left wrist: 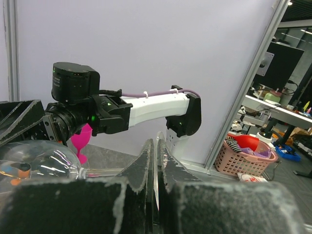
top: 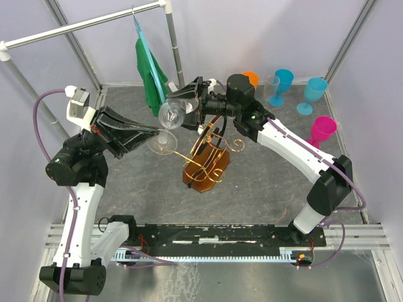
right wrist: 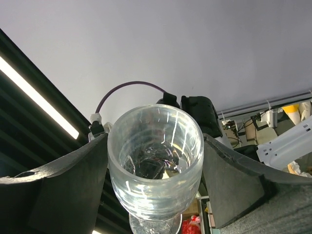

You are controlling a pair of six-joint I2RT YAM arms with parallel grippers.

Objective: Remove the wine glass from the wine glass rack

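The clear wine glass (top: 170, 116) lies tilted in the air, just left of the wine glass rack (top: 205, 168), a gold curly-wire stand on an amber base, and free of its arms. My left gripper (top: 155, 133) is shut on the thin foot of the glass (left wrist: 164, 139), with the stem and bowl (left wrist: 34, 163) stretching off to its left. My right gripper (top: 184, 106) reaches in from the right. Its two fingers (right wrist: 73, 185) sit against both sides of the bowl (right wrist: 155, 161), whose mouth faces the right wrist camera.
Orange (top: 250, 77), clear (top: 272, 85), two blue (top: 281, 85) (top: 313, 94) and one pink glass (top: 322, 131) stand at the back right. A green cloth (top: 151, 75) hangs from the grey rail (top: 82, 25) at the back left, close behind the held glass.
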